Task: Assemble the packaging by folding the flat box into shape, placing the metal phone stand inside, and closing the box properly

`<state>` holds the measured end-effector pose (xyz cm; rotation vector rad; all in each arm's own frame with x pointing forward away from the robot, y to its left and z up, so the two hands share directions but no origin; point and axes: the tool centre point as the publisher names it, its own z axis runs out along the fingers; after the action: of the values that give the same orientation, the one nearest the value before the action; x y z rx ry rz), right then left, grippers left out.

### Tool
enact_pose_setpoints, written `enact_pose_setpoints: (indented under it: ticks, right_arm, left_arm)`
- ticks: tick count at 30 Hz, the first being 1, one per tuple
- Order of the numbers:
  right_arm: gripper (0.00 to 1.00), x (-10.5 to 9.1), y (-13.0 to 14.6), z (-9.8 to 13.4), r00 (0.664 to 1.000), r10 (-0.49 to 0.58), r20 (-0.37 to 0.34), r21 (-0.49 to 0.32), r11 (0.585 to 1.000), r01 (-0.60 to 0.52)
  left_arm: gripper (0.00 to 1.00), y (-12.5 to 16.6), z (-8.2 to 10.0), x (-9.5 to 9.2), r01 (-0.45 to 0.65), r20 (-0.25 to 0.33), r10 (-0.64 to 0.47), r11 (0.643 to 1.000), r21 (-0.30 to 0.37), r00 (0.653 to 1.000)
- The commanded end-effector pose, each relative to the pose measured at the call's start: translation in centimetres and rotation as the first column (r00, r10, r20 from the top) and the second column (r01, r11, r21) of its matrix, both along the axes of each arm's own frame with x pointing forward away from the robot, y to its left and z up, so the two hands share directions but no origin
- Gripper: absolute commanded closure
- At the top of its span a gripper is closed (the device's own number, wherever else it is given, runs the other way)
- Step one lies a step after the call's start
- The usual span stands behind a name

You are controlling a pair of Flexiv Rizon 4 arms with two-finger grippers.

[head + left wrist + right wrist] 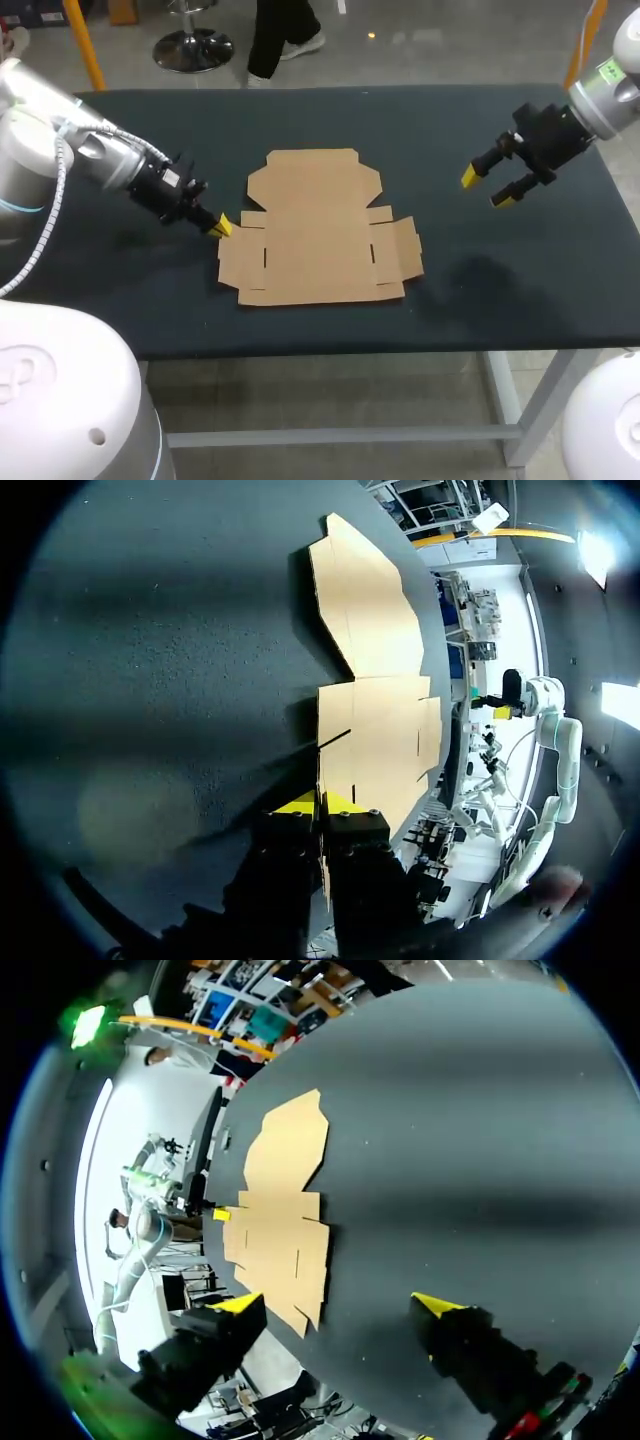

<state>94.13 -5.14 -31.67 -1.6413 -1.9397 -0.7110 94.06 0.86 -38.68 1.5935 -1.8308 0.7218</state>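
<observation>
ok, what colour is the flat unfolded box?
The flat unfolded cardboard box is plain light brown, no pattern visible; the head view shows it best.

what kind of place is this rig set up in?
Probably a robotics lab bench: two-fingered, yellow-tipped left hand and right hand at a dark table bearing a flat cardboard box.

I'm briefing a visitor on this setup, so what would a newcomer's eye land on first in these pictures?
The flat cardboard box, lying unfolded in the middle of the dark table, stands out first. The left gripper has its yellow tips pinched on the box's left edge, while the right gripper hangs open above the table off to the box's right.
</observation>
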Motion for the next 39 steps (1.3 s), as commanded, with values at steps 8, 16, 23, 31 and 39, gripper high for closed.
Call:
enact_pose_setpoints:
  ticks: [8,16,23,31,39]
  right_arm:
    - [0.0,0.2,-0.2,-0.1,1.0,0.0,-0.006,0.008,1.0,0.0]
    - [0.0,0.5,-0.4,0.1,1.0,-0.001,0.004,0.015,1.0,0.001]
    - [0.0,1.3,0.0,0.6,0.998,0.024,0.058,0.033,0.999,-0.026]
    - [0.0,2.9,1.0,0.6,0.991,0.057,0.12,0.04,0.997,-0.062]
    - [1.0,5.0,2.3,0.2,0.97,0.107,0.22,0.039,0.992,-0.118]
  left_arm:
    - [0.0,0.0,0.2,0.9,0.022,-0.012,-0.022,1.0,0.013,1.0]
    - [0.0,2.6,3.4,1.5,-0.052,0.066,0.047,0.995,0.081,0.997]
    - [0.09,4.3,7.1,1.9,-0.121,0.129,0.1,0.979,0.162,0.987]
    - [1.0,4.9,8.3,2.1,-0.144,0.146,0.117,0.971,0.192,0.982]
    - [1.0,4.7,8.8,1.6,-0.15,0.146,0.12,0.965,0.214,0.982]
